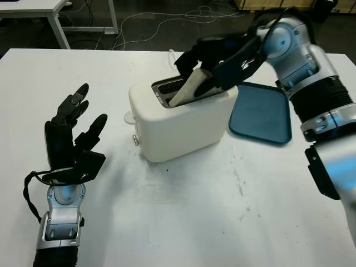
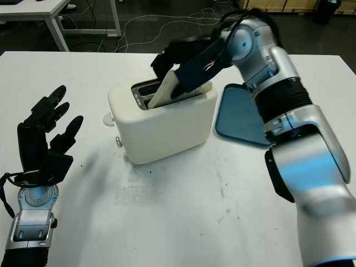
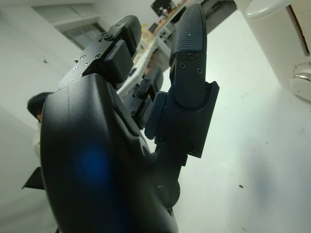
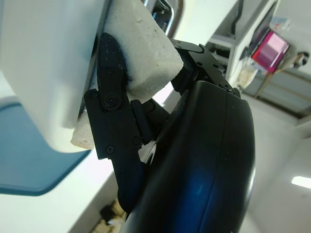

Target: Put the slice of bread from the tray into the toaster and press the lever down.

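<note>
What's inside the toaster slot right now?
The bread slice leans into a top slot of the toaster, lower end inside, upper end sticking out tilted, held by the right hand. How deep it reaches is hidden by the toaster body. Left hand is open, beside the toaster.

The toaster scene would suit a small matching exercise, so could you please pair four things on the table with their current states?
Things:
1. slice of bread
2. blue tray
3. left hand
4. right hand

States:
A. open, above the table left of the toaster
B. empty, lying right of the toaster
C. tilted, its lower end in a toaster slot
D. shut on the bread above the toaster

Pairs: 1-C, 2-B, 3-A, 4-D
</note>
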Available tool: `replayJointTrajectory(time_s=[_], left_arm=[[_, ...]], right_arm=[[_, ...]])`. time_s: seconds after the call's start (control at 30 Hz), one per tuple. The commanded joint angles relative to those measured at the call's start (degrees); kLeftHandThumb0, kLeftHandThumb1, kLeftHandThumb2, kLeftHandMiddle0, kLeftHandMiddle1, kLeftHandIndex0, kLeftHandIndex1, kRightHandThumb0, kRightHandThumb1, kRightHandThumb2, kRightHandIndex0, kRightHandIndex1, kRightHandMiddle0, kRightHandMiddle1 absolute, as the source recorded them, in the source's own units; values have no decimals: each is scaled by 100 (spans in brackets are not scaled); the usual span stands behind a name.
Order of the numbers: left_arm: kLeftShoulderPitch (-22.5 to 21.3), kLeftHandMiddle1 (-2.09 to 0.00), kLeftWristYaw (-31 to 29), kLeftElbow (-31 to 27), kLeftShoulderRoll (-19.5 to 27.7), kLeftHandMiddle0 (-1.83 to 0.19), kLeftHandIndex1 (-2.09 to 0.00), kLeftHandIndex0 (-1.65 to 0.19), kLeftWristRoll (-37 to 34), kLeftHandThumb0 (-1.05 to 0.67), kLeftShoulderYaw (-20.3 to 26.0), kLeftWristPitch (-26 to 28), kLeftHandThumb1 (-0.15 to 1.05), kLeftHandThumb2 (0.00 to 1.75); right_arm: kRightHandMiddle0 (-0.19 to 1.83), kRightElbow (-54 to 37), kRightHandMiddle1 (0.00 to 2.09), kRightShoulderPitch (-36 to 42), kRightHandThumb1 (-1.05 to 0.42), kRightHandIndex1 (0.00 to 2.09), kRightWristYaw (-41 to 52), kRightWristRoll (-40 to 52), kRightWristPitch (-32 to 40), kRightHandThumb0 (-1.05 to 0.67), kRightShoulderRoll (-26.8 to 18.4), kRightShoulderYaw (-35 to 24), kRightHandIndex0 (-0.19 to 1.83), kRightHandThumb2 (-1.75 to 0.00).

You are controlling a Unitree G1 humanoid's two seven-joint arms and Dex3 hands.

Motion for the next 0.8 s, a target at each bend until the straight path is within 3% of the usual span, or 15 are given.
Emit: replayJointTrajectory(time_s=[0.0,0.23,0.37,0.4,0.47,0.5,0.53,0.63,0.7,0.77], left_arm=[[38,0,41,-46,-18,-73,0,-60,-4,-67,-22,-62,92,25],[48,0,48,-46,-19,-74,0,-60,-18,-67,-21,-84,92,25],[45,0,43,-17,-27,-73,0,-60,-29,-67,-35,-97,92,24],[49,0,42,-15,-21,-73,0,-60,-16,-67,-37,-95,92,24],[49,0,37,-16,-24,-73,0,-60,-26,-67,-35,-88,92,25],[49,0,26,-29,-34,-74,0,-60,-50,-67,-33,-76,92,25],[49,0,19,-38,-40,-74,0,-60,-66,-66,-30,-71,92,24],[50,0,43,-32,-47,-74,0,-60,-45,-68,-24,-33,92,24],[48,0,47,-15,-35,-74,0,-61,-25,-68,-30,-46,92,24],[52,0,33,-18,-39,-73,0,-60,-41,-67,-34,-54,92,24]], right_arm=[[87,83,175,-141,-92,175,-210,-194,-255,-42,53,104,112,-28],[91,-4,175,-294,-92,175,-1001,-1133,-430,-44,28,506,116,-30],[85,1,173,-256,-92,175,-1494,-1177,-595,-49,96,437,113,-27],[81,47,166,-261,-92,175,-1538,-1109,-623,-54,129,395,110,-23],[65,157,149,-317,-92,164,-1408,-959,-644,-71,187,333,76,-13],[57,191,134,-342,-92,148,-1327,-885,-665,-77,202,302,58,-13],[55,208,104,-357,-92,131,-1280,-827,-696,-82,209,273,42,-12],[51,194,53,-404,-92,102,-1300,-715,-798,-82,201,166,16,-10],[48,166,41,-444,-92,96,-1340,-668,-810,-80,181,98,9,-9],[47,128,32,-478,-92,102,-1395,-641,-807,-79,151,8,2,-5]])
